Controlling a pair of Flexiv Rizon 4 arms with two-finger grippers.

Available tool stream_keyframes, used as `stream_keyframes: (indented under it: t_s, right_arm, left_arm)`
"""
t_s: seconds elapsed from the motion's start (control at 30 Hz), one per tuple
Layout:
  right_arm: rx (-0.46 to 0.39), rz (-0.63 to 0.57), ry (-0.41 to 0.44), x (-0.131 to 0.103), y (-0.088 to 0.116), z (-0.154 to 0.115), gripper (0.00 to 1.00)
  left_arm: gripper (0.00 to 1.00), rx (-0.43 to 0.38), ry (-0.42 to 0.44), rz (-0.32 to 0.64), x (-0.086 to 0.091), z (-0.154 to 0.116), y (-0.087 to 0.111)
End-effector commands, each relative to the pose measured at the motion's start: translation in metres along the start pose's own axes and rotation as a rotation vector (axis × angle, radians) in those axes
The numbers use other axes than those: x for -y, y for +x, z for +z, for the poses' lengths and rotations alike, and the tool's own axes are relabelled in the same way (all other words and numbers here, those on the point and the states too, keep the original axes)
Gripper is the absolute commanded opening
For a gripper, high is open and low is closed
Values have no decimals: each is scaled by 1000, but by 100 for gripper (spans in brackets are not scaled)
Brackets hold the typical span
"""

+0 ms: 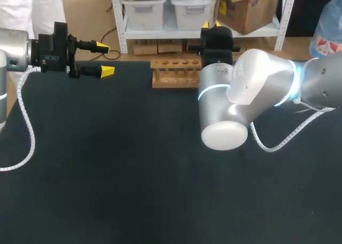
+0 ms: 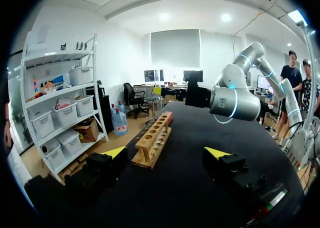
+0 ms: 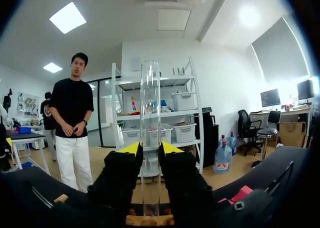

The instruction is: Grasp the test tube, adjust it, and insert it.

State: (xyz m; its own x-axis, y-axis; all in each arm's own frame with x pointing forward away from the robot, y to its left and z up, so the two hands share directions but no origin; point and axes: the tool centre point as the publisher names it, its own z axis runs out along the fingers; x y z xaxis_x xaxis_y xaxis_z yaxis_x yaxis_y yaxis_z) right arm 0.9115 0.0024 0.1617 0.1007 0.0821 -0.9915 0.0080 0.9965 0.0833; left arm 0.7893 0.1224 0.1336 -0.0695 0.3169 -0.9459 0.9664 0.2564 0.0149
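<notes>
The test tube (image 3: 150,103) is held upright between the two fingers of the right gripper (image 3: 150,149), which is closed on it from both sides at its lower part. Under it the wooden rack (image 1: 173,73) is seen, standing at the far edge of the table (image 1: 133,164). Whether the tube's end is already inside a hole cannot be told. The left gripper (image 1: 105,58) is wide open, with nothing in it, well apart from the rack.

The insertion is judged to be the step in hand. If the tube is not centred over a hole, its end can be pressed on the wooden rim, and the glass can then slip in the fingers, tilt or crack. The rack can also be pushed aside.
</notes>
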Motion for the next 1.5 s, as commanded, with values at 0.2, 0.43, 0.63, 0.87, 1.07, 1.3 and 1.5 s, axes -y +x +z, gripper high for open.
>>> stream_keyframes:
  t_s: [0.2, 0.43, 0.63, 0.87, 1.07, 1.3, 1.5]
  right_arm:
    - [5, 1, -8, 0, -3, -3, 0]
    - [5, 4, -7, -3, -4, -7, 0]
    - [8, 2, -5, -4, -6, -11, 0]
    - [1, -2, -3, -2, -4, -14, 0]
    - [-6, -1, 0, -1, 0, -14, 0]
    - [-3, 8, -12, -2, 3, -9, 0]
    - [-6, 16, -15, -4, 6, -7, 0]
  left_arm:
    - [100, 4, -5, 3, 1, 0, 1]
    - [100, 4, -5, 3, 1, 0, 1]
    - [100, 4, -5, 3, 1, 0, 1]
    - [100, 4, -5, 3, 1, 0, 1]
    - [100, 4, -5, 3, 1, 0, 1]
    - [100, 4, -5, 3, 1, 0, 1]
    - [100, 4, -5, 3, 1, 0, 1]
